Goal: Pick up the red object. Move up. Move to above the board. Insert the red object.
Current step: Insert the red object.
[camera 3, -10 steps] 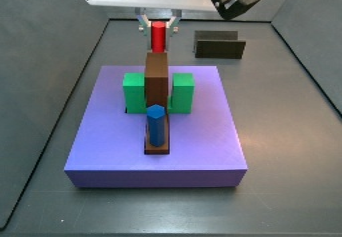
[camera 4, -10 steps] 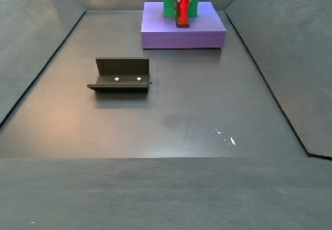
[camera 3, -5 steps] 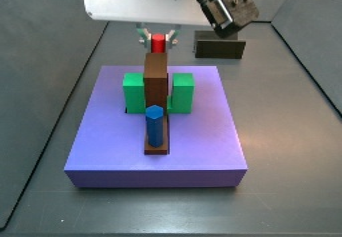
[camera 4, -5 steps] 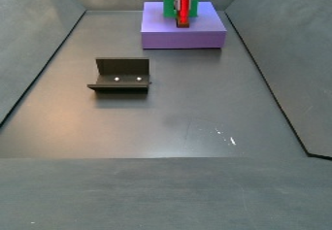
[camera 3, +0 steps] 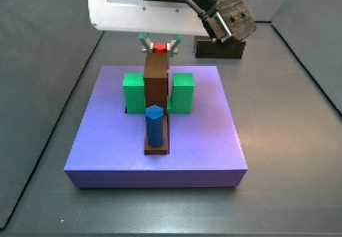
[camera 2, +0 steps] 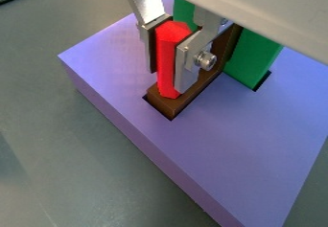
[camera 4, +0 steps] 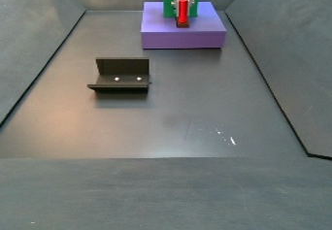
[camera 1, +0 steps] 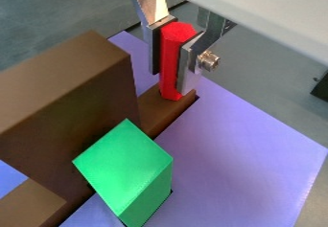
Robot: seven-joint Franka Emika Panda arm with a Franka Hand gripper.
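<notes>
The red object (camera 1: 172,41) is a slim red peg, held upright between my gripper's (camera 1: 174,79) silver fingers. Both wrist views show its lower end inside the brown slot (camera 2: 183,99) at one end of the brown strip on the purple board (camera 2: 113,85). The gripper (camera 2: 174,76) is shut on it. In a side view the gripper (camera 3: 159,44) sits low behind the tall brown block (camera 3: 156,79), and only the top of the red object (camera 3: 159,48) shows. The other side view shows the peg (camera 4: 183,12) on the board (camera 4: 204,36) at the far end.
A blue peg (camera 3: 155,125) stands in the near end of the brown strip. Green blocks (camera 3: 135,92) flank the brown block (camera 1: 64,106); one also shows in a wrist view (camera 1: 123,170). The fixture (camera 4: 120,74) stands on the floor, apart from the board.
The gripper has come down with the red object. Less of the peg shows above the brown block, and its lower end now sits in the slot.
</notes>
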